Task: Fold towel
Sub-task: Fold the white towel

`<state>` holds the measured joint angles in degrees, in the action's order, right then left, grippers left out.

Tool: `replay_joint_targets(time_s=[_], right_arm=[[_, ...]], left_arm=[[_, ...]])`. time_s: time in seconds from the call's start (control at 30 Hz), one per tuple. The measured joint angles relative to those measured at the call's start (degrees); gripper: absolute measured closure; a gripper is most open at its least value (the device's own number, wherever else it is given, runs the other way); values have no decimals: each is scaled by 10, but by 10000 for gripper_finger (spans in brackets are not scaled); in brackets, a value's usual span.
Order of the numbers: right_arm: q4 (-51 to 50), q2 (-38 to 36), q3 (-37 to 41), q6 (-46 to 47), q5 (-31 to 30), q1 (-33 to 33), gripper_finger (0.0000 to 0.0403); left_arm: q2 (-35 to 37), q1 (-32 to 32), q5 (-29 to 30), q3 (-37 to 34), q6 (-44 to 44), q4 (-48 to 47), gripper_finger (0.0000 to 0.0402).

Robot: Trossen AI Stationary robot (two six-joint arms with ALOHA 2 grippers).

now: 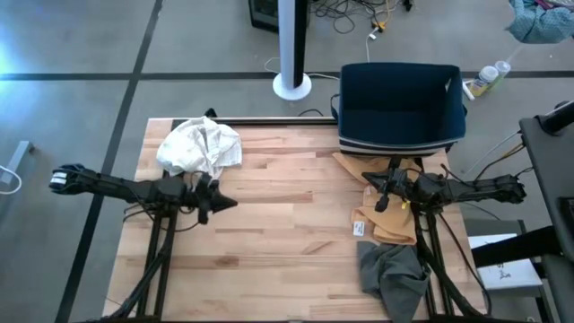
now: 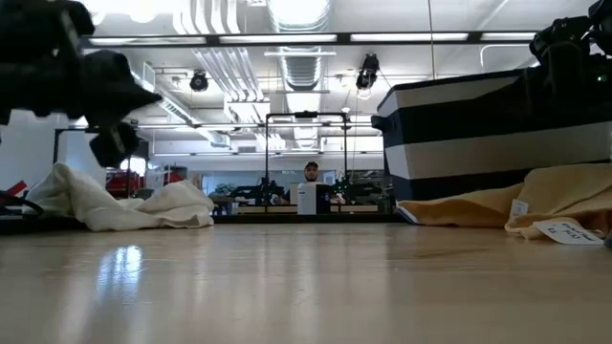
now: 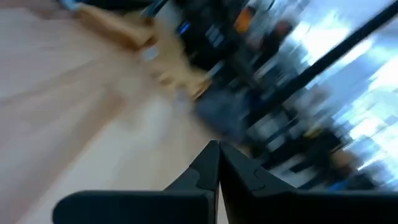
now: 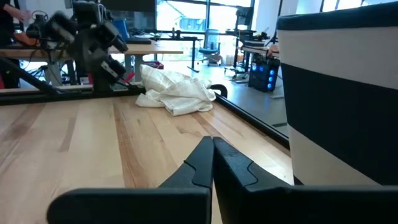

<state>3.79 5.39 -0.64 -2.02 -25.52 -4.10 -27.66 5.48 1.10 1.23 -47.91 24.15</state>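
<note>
A crumpled white towel (image 1: 199, 145) lies heaped at the table's far left; it also shows in the low view (image 2: 124, 205) and the right wrist view (image 4: 176, 91). A tan towel (image 1: 381, 202) lies spread at the right, its far end against the bin, and a grey towel (image 1: 392, 274) lies bunched near the right near corner. My left gripper (image 1: 226, 203) is shut and hovers over bare wood, just near of the white towel. My right gripper (image 1: 380, 192) is shut above the tan towel, not touching the cloth.
A dark blue and white striped bin (image 1: 401, 106) stands at the far right edge of the table. A white tag (image 1: 359, 228) lies by the tan towel. Bare wood (image 1: 287, 242) stretches across the middle and near left. A person (image 2: 310, 172) stands far behind the table.
</note>
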Motion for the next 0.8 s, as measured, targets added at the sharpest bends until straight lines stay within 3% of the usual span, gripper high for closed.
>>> replay_joint_targets(time_s=[0.17,0.43,0.7,0.8], right_arm=[[0,0,0,0,0,0,403],[0,0,0,0,0,0,403],[0,0,0,0,0,0,403],[0,0,0,0,0,0,403]], left_arm=[[0,1,4,0,25,74,402],[-25,1,94,31,70,74,402],[-153,-4,304,186,216,-100,402],[-212,-4,343,243,219,-172,402]])
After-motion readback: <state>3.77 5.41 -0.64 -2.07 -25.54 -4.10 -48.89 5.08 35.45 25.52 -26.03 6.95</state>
